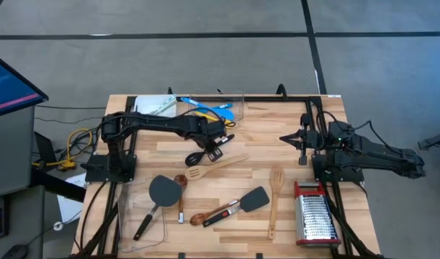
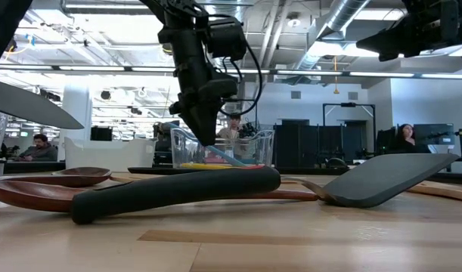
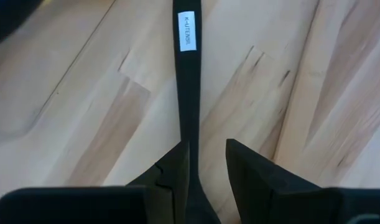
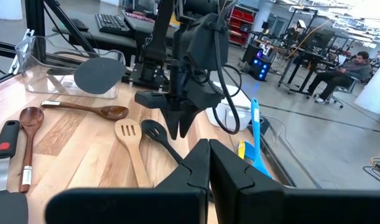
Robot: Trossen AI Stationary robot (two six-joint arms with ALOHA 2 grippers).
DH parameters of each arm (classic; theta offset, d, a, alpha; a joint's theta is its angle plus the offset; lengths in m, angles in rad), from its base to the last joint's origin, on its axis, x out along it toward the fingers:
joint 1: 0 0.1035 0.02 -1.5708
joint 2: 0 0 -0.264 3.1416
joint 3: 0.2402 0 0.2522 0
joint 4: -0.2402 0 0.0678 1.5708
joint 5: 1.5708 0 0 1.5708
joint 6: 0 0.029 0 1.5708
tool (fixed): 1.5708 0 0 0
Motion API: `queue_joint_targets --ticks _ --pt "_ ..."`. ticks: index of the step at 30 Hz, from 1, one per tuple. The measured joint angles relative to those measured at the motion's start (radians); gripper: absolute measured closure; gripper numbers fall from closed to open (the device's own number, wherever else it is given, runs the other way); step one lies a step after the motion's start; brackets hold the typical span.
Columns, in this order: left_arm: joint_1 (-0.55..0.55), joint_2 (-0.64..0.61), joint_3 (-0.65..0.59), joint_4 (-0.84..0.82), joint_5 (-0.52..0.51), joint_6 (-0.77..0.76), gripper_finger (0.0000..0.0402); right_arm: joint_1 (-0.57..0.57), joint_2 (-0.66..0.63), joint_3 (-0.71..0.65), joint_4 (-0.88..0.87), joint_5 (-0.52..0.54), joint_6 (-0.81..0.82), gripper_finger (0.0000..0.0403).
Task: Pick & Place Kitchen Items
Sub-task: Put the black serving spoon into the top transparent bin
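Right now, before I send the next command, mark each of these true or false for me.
1. The left gripper has its fingers either side of the black slotted spoon's handle. True.
2. The right gripper is wide open. False: it is shut, waiting at the table's right side.
3. The grater stands upright. False: it lies flat near the right front corner.
4. A blue spoon lies in the clear tub at the far edge. True.
5. The slotted wooden spatula is in the tub. False: it lies on the table.
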Motion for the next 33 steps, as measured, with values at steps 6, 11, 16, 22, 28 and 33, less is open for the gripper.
queue_joint_targets --ticks 6,11,16,22,28,33 --pt "0.000 0.000 0.000 0.004 0.001 0.001 0.0308 0.000 0.000 0.000 -0.002 0.000 0.000 0.0403" --pt "0.003 0.000 0.000 0.005 0.001 0.059 0.0308 0.000 0.000 0.000 -0.008 0.000 0.008 0.0403" --pt "0.006 0.000 -0.040 0.019 0.000 0.061 0.0308 0.001 0.000 0.000 -0.014 0.000 0.016 0.0403" --pt "0.006 0.000 -0.145 0.103 0.001 0.061 0.0308 0.001 0.000 0.000 -0.017 0.000 0.019 0.0403" --pt "0.022 -0.001 -0.194 0.149 0.012 0.061 0.0308 0.001 0.000 0.000 -0.017 0.000 0.019 0.0403" --pt "0.029 0.001 -0.249 0.245 0.104 0.060 0.0308 0.001 0.000 0.000 -0.017 0.000 0.019 0.0403"
